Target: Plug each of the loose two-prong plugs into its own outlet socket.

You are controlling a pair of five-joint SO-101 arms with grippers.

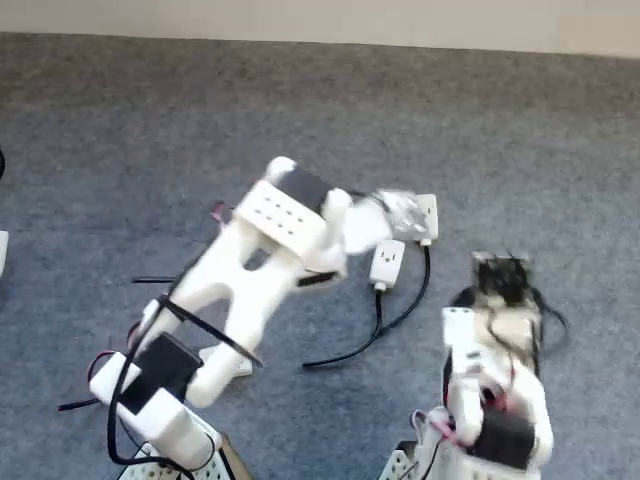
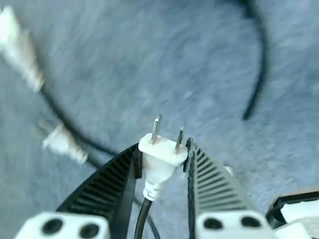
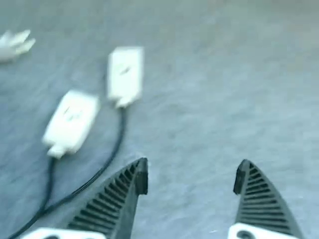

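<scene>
My left gripper (image 2: 162, 148) is shut on a white two-prong plug (image 2: 159, 162), whose prongs point away from the wrist and whose black cord runs back between the fingers. In the high view that gripper (image 1: 306, 282) hovers beside two white outlet sockets, one (image 1: 387, 263) near the middle and one (image 1: 428, 218) just behind it. My right gripper (image 3: 191, 177) is open over bare carpet with nothing between its fingers. The two sockets (image 3: 71, 121) (image 3: 125, 74) lie ahead of it, each on a black cord. From above, the right gripper (image 1: 500, 274) sits to the right of the sockets.
Grey carpet covers the floor. A black cord (image 1: 392, 318) loops from the sockets toward the front. Two blurred white pieces (image 2: 20, 47) (image 2: 62, 143) on a black cord lie beyond the held plug. A wall edge (image 1: 320, 20) runs along the back.
</scene>
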